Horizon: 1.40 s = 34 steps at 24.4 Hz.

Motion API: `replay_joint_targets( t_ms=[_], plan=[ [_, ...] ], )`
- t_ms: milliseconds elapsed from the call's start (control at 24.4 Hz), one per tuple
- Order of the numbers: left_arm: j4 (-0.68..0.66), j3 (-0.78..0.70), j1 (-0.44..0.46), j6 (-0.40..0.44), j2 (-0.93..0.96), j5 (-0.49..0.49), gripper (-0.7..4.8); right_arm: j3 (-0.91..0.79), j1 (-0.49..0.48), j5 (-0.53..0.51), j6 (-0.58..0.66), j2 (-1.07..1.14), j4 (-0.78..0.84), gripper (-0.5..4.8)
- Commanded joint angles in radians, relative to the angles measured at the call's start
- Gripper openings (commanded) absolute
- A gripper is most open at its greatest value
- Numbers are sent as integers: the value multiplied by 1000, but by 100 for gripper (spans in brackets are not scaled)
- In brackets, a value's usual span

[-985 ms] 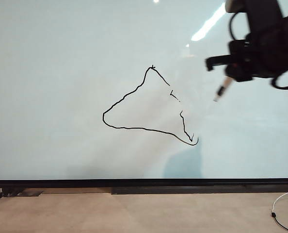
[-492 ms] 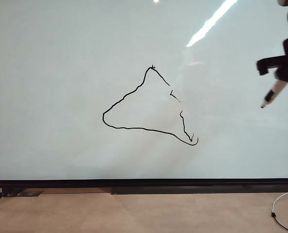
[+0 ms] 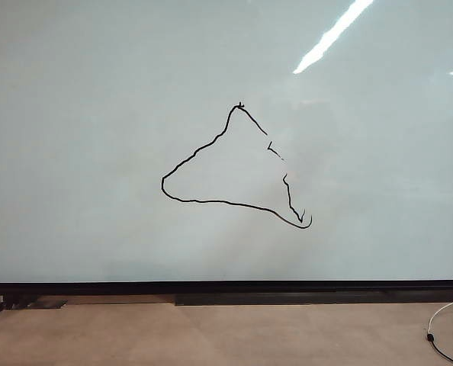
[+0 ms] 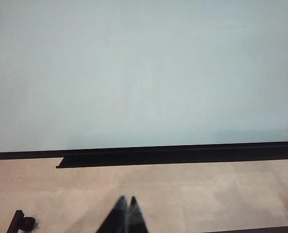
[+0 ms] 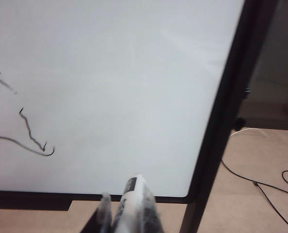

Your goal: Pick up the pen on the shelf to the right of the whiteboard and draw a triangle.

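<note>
Triangle (image 3: 234, 171) is sitting on the whiteboard (image 3: 74, 114), gappy on one side; right hand (image 5: 127, 206) is gripping the pen (image 5: 133, 191) off-board, left hand (image 4: 126, 208) is sitting closed, empty; next: returning pen or closing gaps.

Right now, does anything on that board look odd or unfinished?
Yes: the triangle on the whiteboard is wobbly, and its right side is broken into gaps, so the outline isn't closed. Nothing else stands out.

The triangle (image 3: 238, 169) sits centrally on the whiteboard (image 3: 74, 114), above the floor (image 3: 211, 335).
</note>
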Motion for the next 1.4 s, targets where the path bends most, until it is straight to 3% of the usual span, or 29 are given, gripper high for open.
replay_joint_targets(
  t_ms=[41, 164, 616, 862, 1067, 1395],
  plan=[
    [8, 4, 0, 0, 0, 0, -5, -1, 1, 32, -24, -185, -179, -7],
    [8, 4, 0, 0, 0, 0, -5, -1, -2, 31, -48, -396, -358, -6],
    [0, 4, -1, 0, 0, 3, -5, 3, -60, -31, -83, -390, -390, -6],
    [1, 4, 0, 0, 0, 3, -5, -18, -207, -207, -84, -390, -331, -6],
    [0, 4, 0, 0, 0, 3, -5, -35, -437, -452, -13, -390, -296, -6],
    [0, 4, 0, 0, 0, 3, -5, -35, -581, -533, 14, -390, -274, -6]
  ],
)
